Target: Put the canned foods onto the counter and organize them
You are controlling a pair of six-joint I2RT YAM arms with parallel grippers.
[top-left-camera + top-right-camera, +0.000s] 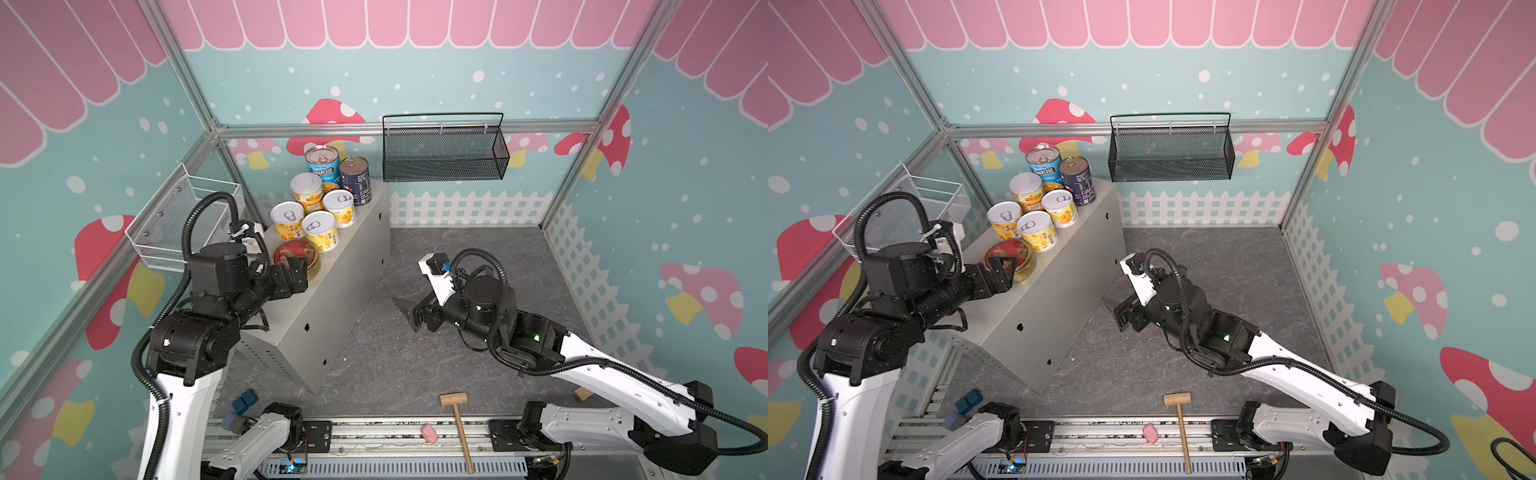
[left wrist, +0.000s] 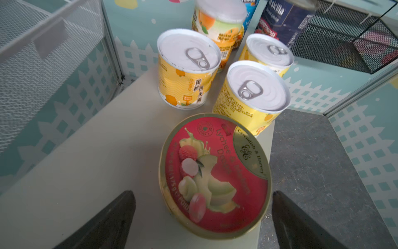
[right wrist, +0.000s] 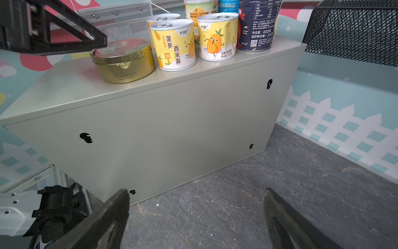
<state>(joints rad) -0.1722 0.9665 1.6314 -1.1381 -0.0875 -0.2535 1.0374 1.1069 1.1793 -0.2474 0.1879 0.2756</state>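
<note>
seven cans, one counter

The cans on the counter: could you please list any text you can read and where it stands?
"PROGRESSO": light-blue can
"Cavendish & Harvey": flat tin
"Lychee": flat tin
"Made in Germany": flat tin, side
"400克": navy can
"菠萝 西米露": yellow can
Smaller print: too small.

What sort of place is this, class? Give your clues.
Likely a robot test cell dressed as a toy shop: mushroom-print walls on a metal frame, two arms, cans grouped on a counter.
</note>
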